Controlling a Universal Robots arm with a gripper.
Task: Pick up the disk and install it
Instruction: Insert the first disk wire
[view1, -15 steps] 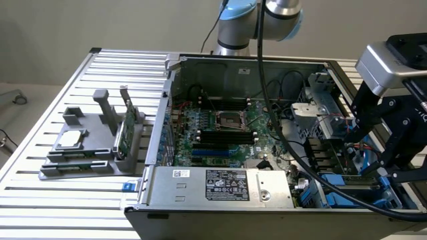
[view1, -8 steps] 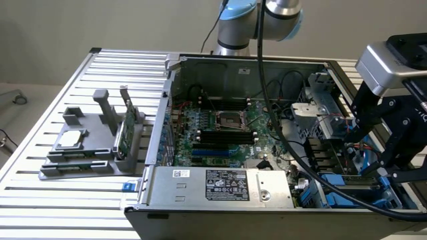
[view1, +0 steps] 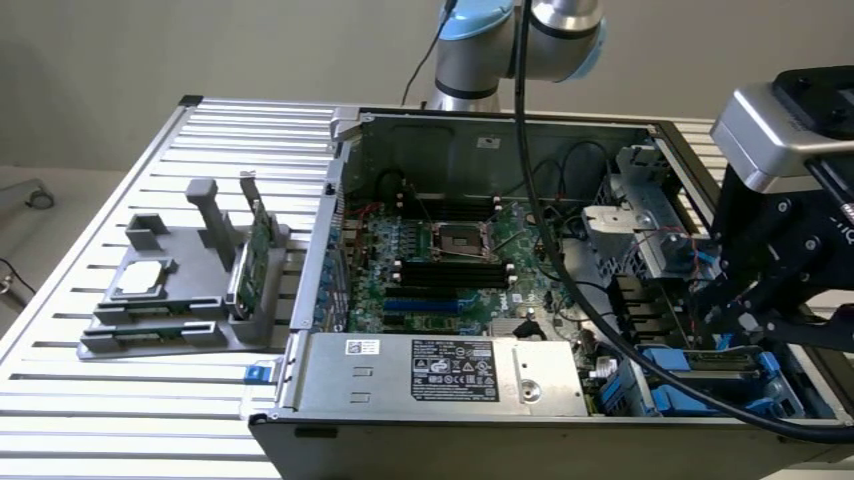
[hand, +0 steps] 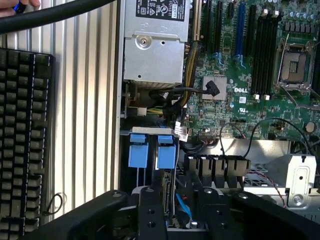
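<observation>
Keyboard (hand: 25, 140): black, sitting on the slatted table (view1: 107, 400) along the case's (view1: 334, 230) near wall.
PSU (view1: 441, 368): silver box with a printed label, tucked right against that near wall. There's a small blue tab at its corner on the exterior view's left.
Disk (view1: 674, 368): the blue-railed one, low in the drive bay at the case's near corner on the exterior view's right, straight under the gripper.
Gripper (hand: 177, 202): black, hovering above that bay. A thick black cable (view1: 561, 270) trails across the open case toward it.
Jaws: partly open and closing, but honestly can't tell whether they've got the disk.
Board (view1: 454, 260): green motherboard lying flat mid-case, with a CPU socket and black and blue slots.
Stand (view1: 187, 310): grey rack on the table outside the case, on the exterior view's left. A small silver CPU (view1: 140, 280) lies flat on it, and a thin green card (view1: 247, 262) stands upright in a slot.
Arm (view1: 474, 50): rises just behind the case's far wall.
</observation>
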